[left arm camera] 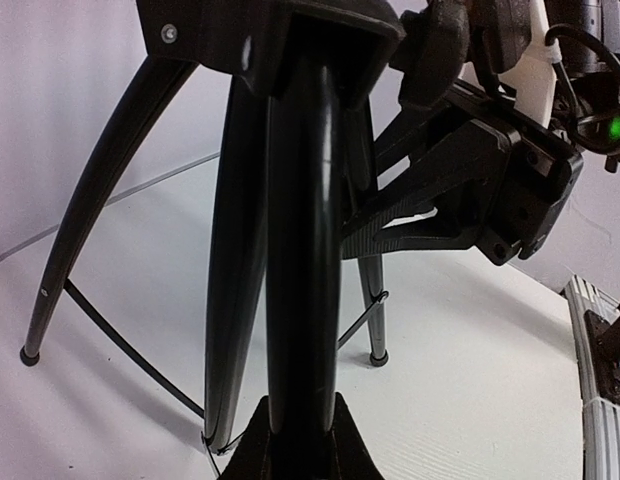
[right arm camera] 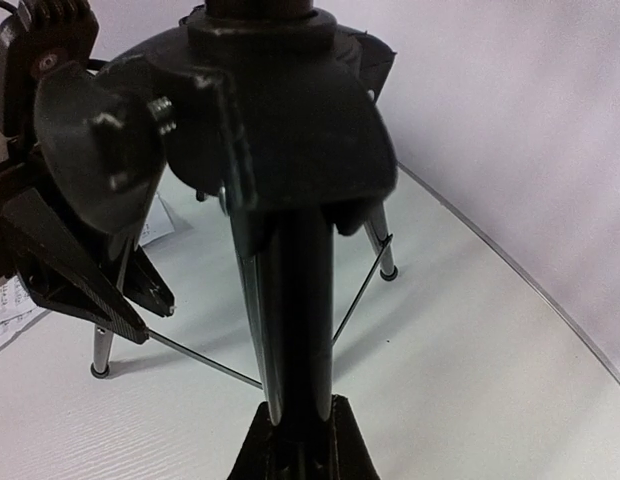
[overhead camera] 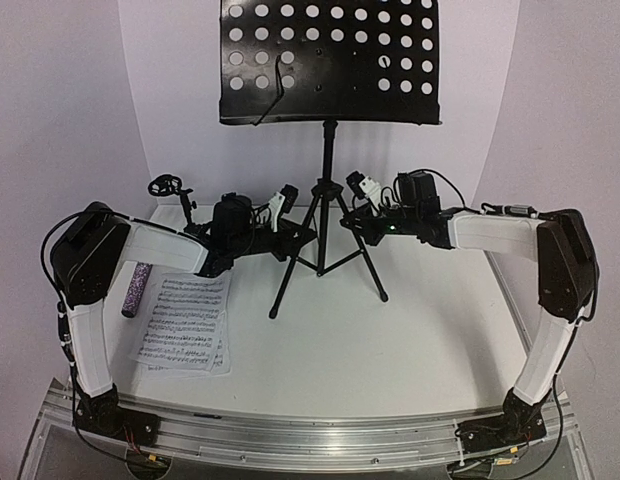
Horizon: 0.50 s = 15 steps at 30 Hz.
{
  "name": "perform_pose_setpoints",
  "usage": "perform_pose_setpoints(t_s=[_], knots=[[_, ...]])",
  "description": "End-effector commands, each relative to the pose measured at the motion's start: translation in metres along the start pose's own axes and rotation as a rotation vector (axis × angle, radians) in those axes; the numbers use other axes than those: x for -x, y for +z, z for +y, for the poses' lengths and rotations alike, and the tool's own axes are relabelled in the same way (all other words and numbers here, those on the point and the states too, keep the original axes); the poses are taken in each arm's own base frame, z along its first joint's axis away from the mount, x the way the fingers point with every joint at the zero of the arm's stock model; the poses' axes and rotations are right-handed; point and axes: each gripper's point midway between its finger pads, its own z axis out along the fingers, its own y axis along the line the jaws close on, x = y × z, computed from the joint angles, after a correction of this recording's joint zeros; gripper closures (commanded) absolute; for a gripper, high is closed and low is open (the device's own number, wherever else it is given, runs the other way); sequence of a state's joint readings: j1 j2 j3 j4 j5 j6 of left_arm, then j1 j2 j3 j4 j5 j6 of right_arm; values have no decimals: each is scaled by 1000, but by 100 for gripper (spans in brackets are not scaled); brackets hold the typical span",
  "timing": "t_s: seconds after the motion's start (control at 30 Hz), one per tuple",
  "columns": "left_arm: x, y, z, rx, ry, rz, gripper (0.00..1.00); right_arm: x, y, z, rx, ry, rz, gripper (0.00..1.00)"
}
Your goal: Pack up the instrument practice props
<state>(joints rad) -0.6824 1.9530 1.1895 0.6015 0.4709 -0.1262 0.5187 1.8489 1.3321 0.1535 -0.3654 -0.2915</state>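
Observation:
The tall black music stand (overhead camera: 328, 160) rises mid-table on its tripod, its perforated desk (overhead camera: 330, 60) at the top. My left gripper (overhead camera: 295, 235) reaches in from the left and is shut on the stand's left tripod leg, which runs up between its jaws (left arm camera: 302, 430). From the right, my right gripper (overhead camera: 352, 215) grips the right tripod leg, its jaws (right arm camera: 300, 430) tight on either side. A glittery purple microphone (overhead camera: 135, 290) lies at the left beside the sheet-music pages (overhead camera: 185, 320). The small black mic stand (overhead camera: 170, 190) stands at the back left.
The tripod's legs (overhead camera: 290, 285) splay out toward the table's middle, with thin brace wires (right arm camera: 200, 360) between them. An aluminium rail (overhead camera: 310, 435) runs along the near edge by the arm bases. A white backdrop curves up behind the table.

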Motion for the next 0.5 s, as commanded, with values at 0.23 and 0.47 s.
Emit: perform_pose_setpoints(t_s=[0.23, 0.47], knots=[[100, 14, -75, -294, 105, -211, 100, 109, 0, 70, 49, 112, -257, 100], [105, 15, -87, -356, 113, -230, 100, 167, -11, 84, 67, 78, -374, 100]])
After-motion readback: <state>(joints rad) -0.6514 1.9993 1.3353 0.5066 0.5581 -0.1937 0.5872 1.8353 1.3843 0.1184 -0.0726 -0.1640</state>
